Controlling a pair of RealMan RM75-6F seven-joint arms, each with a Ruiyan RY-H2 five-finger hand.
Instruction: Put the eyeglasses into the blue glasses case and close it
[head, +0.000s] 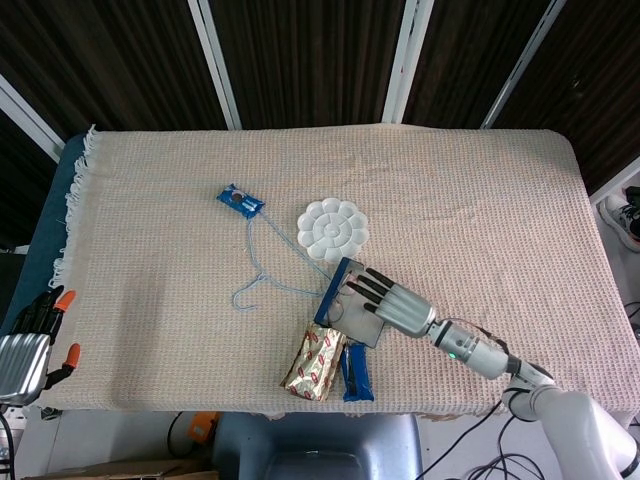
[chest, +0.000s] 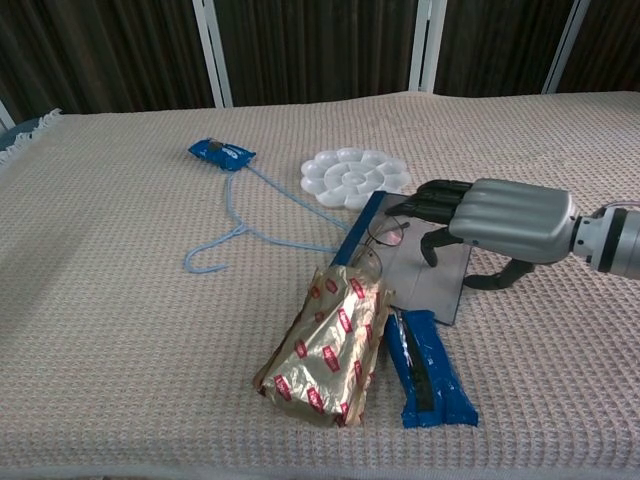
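Thin-framed eyeglasses (chest: 385, 240) lying on the open blue glasses case with grey lining (chest: 430, 284), near the middle of the beige woven tabletop (chest: 120, 300). Right hand (chest: 490, 225) resting over the case, dark fingers (chest: 425, 200) extended toward the glasses, thumb curled below; cannot tell whether touching the frame. Just nearer: a gold-and-red foil snack bag (chest: 325, 345) and a blue snack wrapper (chest: 425, 370). Farther off, a white flower-shaped paint palette (chest: 355, 178), light blue clothes hanger, small blue packet (chest: 220, 153). Left hand (head: 28, 340) off the left edge, fingers loosely apart, empty.

even, bright overhead light, soft shadows, both views sharp.
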